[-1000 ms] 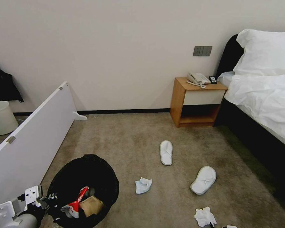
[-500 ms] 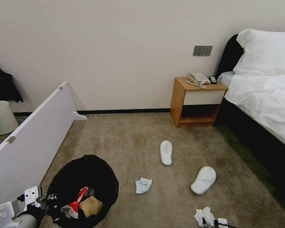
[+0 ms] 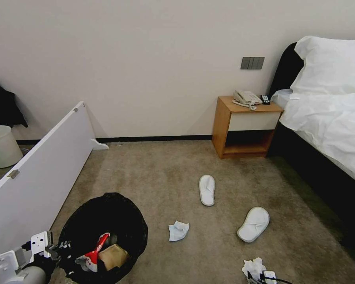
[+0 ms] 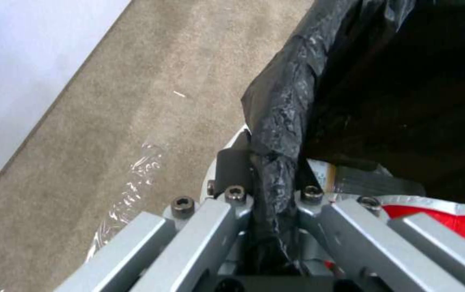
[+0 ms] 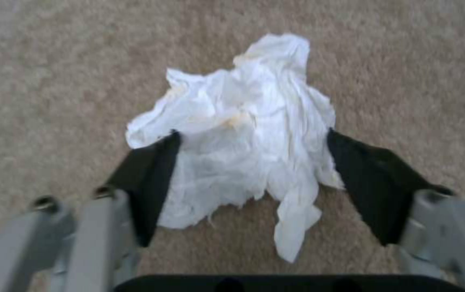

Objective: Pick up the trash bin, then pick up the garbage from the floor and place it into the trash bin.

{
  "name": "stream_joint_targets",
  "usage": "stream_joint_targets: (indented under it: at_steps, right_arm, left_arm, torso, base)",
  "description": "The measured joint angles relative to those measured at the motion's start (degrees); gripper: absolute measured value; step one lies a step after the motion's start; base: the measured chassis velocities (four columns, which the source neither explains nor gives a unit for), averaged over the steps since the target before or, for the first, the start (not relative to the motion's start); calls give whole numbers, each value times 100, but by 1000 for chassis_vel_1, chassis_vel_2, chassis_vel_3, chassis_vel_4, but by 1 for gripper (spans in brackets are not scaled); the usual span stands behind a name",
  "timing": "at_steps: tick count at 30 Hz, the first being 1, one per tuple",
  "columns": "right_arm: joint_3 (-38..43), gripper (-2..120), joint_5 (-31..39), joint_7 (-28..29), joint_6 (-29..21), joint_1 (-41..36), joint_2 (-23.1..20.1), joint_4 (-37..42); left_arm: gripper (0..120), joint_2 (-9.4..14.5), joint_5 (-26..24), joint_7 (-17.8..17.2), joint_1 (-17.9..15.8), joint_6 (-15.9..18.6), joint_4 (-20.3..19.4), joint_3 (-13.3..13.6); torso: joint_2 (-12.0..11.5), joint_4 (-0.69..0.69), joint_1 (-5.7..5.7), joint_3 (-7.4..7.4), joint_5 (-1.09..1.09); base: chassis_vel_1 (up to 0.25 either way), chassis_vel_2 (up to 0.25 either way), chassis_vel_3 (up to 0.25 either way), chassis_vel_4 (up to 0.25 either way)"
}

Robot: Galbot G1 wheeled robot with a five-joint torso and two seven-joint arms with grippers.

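Right gripper [image 5: 251,178] has dropped over the last second to the crumpled tissue [image 5: 243,142] at the near edge of the carpet [image 3: 154,173]: jaws spread wide, one pad either side of it, not closed yet. My read is the grasp is lined up and only the pinch is left. Left gripper [image 4: 273,190] stays clamped on the bagged rim of the trash bin [image 3: 106,205], down at the robot's left. Bin holds a red wrapper [image 3: 96,252] and a cardboard scrap [image 3: 113,255]. Still on the floor: a second tissue [image 3: 178,230] and two slippers [image 3: 207,190], well apart from the bin.
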Motion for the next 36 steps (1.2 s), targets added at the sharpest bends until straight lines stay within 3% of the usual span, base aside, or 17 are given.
stream_joint_targets:
  at_steps: [1, 3, 5, 9, 11, 15, 18, 36]
  right_arm:
    - [8, 60, 0, -2, -1, 20, -4, -45]
    - [11, 59, 0, -4, -1, 26, -5, -56]
    - [30, 45, 0, -13, -1, 83, -15, -113]
    - [37, 36, 2, -22, 1, 130, -16, -152]
    - [36, 24, 3, -42, 1, 176, -14, -205]
    - [33, 16, 1, -57, 3, 202, -9, -253]
    - [33, 2, 0, -72, 18, 240, -4, -297]
    - [-17, 0, 265, -104, 214, -60, -157, 709]
  left_arm:
    - [2, 1, -5, 0, -5, 0, 3, 0]
    - [2, 2, -7, 0, -6, 0, 4, 0]
    - [2, 2, -11, 0, -10, 0, 4, 2]
    - [2, 0, -12, 0, -9, 0, 4, 6]
    - [2, -4, -12, 0, -4, 0, 4, 9]
    - [2, -5, -13, 0, -4, 0, 4, 11]
    - [2, -5, -13, 0, -3, 0, 4, 14]
    - [2, 9, -52, -10, -44, 0, 10, 72]
  torso:
    - [0, 0, 0, 0, 0]
    - [0, 0, 0, 0, 0]
    - [1, 0, 0, 0, 0]
    - [1, 0, 0, 0, 0]
    - [1, 0, 0, 0, 0]
    - [1, 0, 0, 0, 0]
    - [1, 0, 0, 0, 0]
    - [0, -1, 0, 0, 0]
  base:
    - [0, 0, 0, 0]
    - [0, 0, 0, 0]
    - [0, 0, 0, 0]
    - [0, 0, 0, 0]
    - [0, 0, 0, 0]
    - [0, 0, 0, 0]
    - [0, 0, 0, 0]
    - [0, 0, 0, 0]
